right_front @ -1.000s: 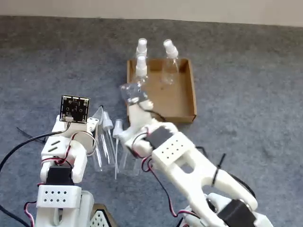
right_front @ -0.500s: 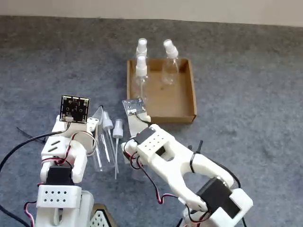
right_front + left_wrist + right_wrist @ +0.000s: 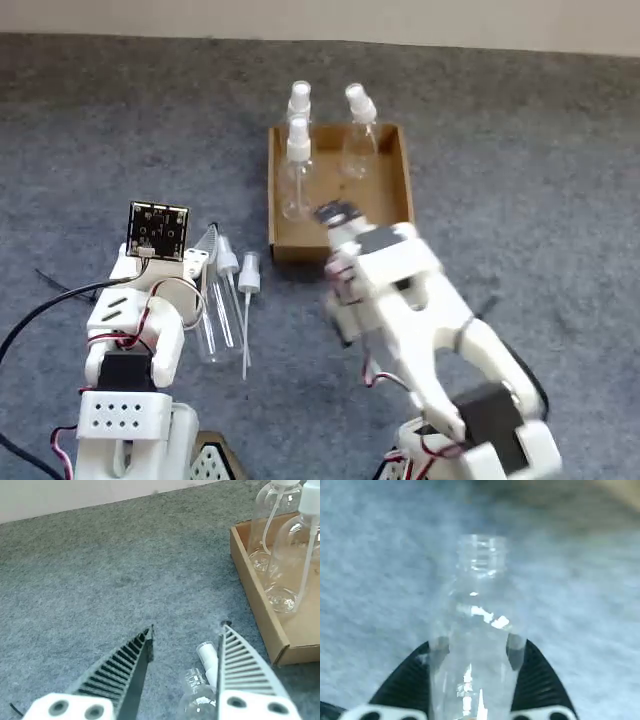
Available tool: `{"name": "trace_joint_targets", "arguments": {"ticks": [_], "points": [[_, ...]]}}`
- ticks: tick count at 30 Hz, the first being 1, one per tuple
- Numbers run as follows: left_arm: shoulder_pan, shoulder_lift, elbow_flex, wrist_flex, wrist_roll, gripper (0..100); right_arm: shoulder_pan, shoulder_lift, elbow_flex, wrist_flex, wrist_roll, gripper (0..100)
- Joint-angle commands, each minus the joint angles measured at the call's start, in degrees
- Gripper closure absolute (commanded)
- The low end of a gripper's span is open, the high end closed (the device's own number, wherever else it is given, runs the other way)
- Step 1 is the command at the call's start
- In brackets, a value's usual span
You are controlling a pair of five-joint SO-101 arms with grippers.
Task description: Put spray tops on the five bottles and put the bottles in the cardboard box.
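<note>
Three clear bottles with white spray tops [image 3: 297, 150] stand in the cardboard box [image 3: 390, 215]. My right gripper [image 3: 477, 647] is shut on a clear bottle [image 3: 480, 615] with a bare threaded neck, held over grey carpet. The right arm [image 3: 385, 265] hangs over the box's front edge. Another topless bottle [image 3: 207, 330] lies on the carpet beside two loose spray tops [image 3: 247, 272] with long tubes. My left gripper [image 3: 186, 632] stands open just above that bottle's neck [image 3: 194, 679] and a spray top [image 3: 206, 655].
Grey carpet [image 3: 520, 150] spreads all around the box. The box's near wall [image 3: 257, 605] stands a short way off from the left gripper, with two capped bottles [image 3: 295, 555] behind it.
The right arm has swung to the right, from beside the loose spray tops to the front edge of the box. The left arm has kept still.
</note>
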Motion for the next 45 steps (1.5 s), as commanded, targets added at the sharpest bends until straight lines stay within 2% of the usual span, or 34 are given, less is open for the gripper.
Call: {"name": "trace_joint_targets", "arguments": {"ticks": [1, 7, 11, 15, 18, 25, 31, 34, 38, 45], "points": [[0.75, 0.31, -0.22, -1.49, 0.26, 81, 11.03, -14.02, -2.77, 2.59, 8.7, 99.5], [1.8, 0.48, -1.54, -1.14, 0.35, 81, 29.49, -21.93, -0.66, 2.07, 20.22, 99.5], [2.86, 2.33, -4.97, 1.23, 0.26, 81, 39.96, -17.63, -0.57, -1.36, 28.13, 99.5], [2.77, 14.46, -12.09, 2.64, 0.26, 81, 46.46, -8.66, -0.57, -8.48, 31.38, 99.5], [3.12, 28.97, -22.29, 6.15, 0.35, 81, 47.43, -2.42, -0.57, -12.09, 34.29, 99.5], [3.12, 62.29, -52.18, 21.45, 1.05, 81, 47.25, 2.68, -0.66, -15.87, 34.81, 99.5], [3.82, 81.01, -69.32, 32.26, 9.85, 81, 47.25, 3.12, -0.66, -15.87, 34.11, 95.6], [4.79, 86.55, -74.33, 36.57, 12.66, 81, 47.25, 3.21, -0.66, -15.87, 31.12, 91.0], [6.99, 91.56, -77.23, 39.82, 15.38, 81, 47.25, 3.21, -0.66, -15.87, 27.96, 90.4], [8.48, 96.13, -76.97, 41.14, 17.76, 81, 47.25, 3.21, -0.66, -15.87, 25.76, 90.4]]}}
